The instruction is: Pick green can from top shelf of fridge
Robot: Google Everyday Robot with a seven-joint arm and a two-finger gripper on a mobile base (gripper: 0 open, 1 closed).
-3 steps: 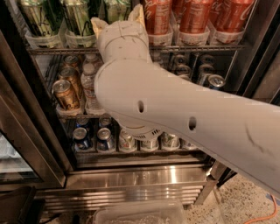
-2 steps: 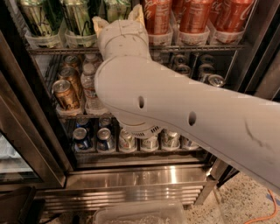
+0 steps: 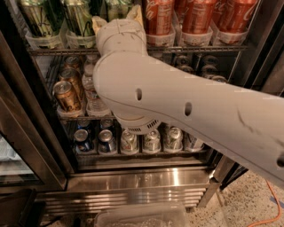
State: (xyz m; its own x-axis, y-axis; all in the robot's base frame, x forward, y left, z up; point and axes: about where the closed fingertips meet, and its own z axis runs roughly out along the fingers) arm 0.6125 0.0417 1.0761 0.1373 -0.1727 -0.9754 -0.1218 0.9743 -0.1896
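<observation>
The fridge (image 3: 26, 133) stands open before me. On its top shelf (image 3: 57, 51) several green cans (image 3: 80, 17) stand in clear lane trays at the left, with red cola cans (image 3: 157, 17) at the right. My gripper (image 3: 117, 15) sits at the end of the white arm (image 3: 177, 106), reaching up to the shelf's front rail. It is at the third green can (image 3: 116, 5), between the other green cans and the red ones. The wrist hides most of that can.
Gold-brown cans (image 3: 66, 95) and water bottles (image 3: 91, 88) fill the middle rack at the left. Dark and silver cans (image 3: 128, 141) line the bottom rack. Below is the stainless steel base (image 3: 133, 181). The dark door frame (image 3: 22, 146) stands at the left, and a clear bin (image 3: 142, 217) lies on the floor.
The arm has shifted only slightly. The cans stand as before.
</observation>
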